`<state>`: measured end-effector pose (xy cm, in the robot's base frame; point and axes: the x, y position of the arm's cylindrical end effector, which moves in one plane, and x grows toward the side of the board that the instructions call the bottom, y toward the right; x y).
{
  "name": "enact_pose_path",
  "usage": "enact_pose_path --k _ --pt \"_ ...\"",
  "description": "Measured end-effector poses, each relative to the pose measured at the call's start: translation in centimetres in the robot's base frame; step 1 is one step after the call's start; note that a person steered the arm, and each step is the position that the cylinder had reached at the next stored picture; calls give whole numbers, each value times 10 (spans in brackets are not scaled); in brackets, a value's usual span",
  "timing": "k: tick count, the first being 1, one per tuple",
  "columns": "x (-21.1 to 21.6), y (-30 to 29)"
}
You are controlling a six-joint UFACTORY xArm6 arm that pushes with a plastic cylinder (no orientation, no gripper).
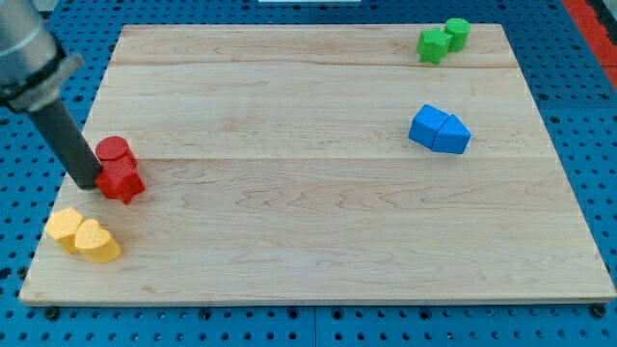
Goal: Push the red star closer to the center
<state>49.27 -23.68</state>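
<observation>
Sitting near the view's left edge of the wooden bench (318,222): red star (121,179), touching a red cylinder (113,150) just above it. Pressing against the star's left side: my tip (88,183). No end effector here, only a plain rod, so nothing clenching. Lying elsewhere: two yellow blocks (84,235) bottom left, two blue blocks (440,129) right, two green blocks (443,40) top right.

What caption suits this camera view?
My tip touches the red star block's left side, red cylinder block behind, on wooden board.
</observation>
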Motion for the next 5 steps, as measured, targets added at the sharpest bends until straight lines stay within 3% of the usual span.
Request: enact_pose_path --k 1,2,3,4,5 --pt "10 -1" --pt "18 51" --pt "-29 65" --pt "-43 73" --pt "-62 132"
